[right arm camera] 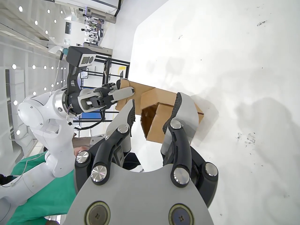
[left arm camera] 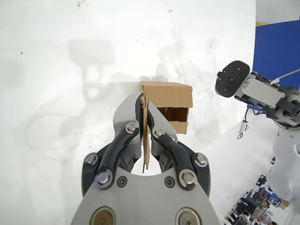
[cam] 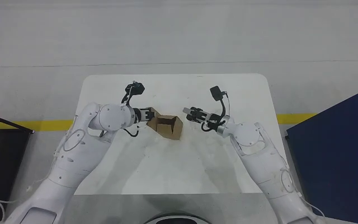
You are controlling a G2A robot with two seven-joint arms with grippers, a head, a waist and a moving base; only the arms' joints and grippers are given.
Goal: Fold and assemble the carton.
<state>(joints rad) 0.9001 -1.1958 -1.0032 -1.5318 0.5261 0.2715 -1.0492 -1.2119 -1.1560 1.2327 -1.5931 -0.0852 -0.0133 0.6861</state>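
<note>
The small brown cardboard carton [cam: 168, 127] stands squared but open-ended (closing remains, I judge), flap [left arm camera: 145, 139] pinched in left end effector [left arm camera: 144, 104], just ahead of spread right end effector [right arm camera: 155, 105].

The left tool [left arm camera: 144, 103] is clamped on a thin cardboard flap [left arm camera: 145, 141], which stands on edge between its fingers [left arm camera: 125, 111] and runs back toward its palm. Just past the fingertips the flap joins the brown carton [left arm camera: 167, 92], whose open side faces the tool, with the white tabletop [left arm camera: 70, 47] beneath. Farther out to one side, apart from the carton, hangs the right tool [left arm camera: 232, 79], one dark pad showing.
</note>
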